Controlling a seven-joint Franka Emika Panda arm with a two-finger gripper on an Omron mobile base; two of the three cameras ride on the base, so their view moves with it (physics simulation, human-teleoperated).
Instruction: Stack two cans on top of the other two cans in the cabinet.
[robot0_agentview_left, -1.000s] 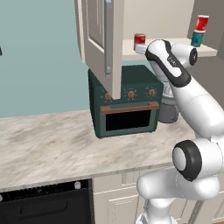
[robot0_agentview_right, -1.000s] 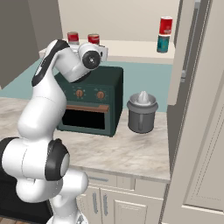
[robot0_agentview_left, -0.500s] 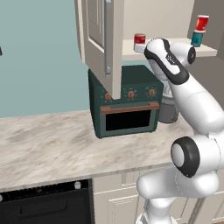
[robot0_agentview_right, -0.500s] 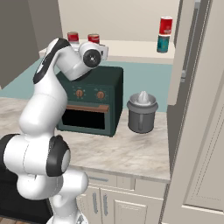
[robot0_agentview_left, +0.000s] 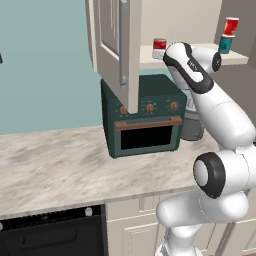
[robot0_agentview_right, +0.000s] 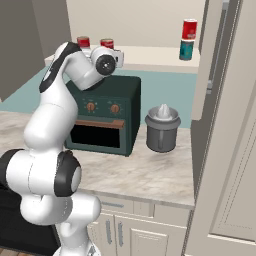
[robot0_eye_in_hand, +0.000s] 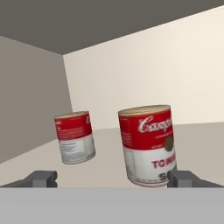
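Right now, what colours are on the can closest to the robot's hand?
The nearer can is red above, white below, with white and red lettering; the hand view shows it best.

We see two red cans with white label bands: the near can has white script on its red upper part and red letters on the white lower part, and the far can has small dark print on its white band. The stacked pair has a red can on a teal can. The cabinet is cream and its shelf is pale. The oven is dark green with copper-brown knobs and handle. The tabletop is marbled beige-grey. The arm is white with dark joints. The wall is teal. The juicer is grey.
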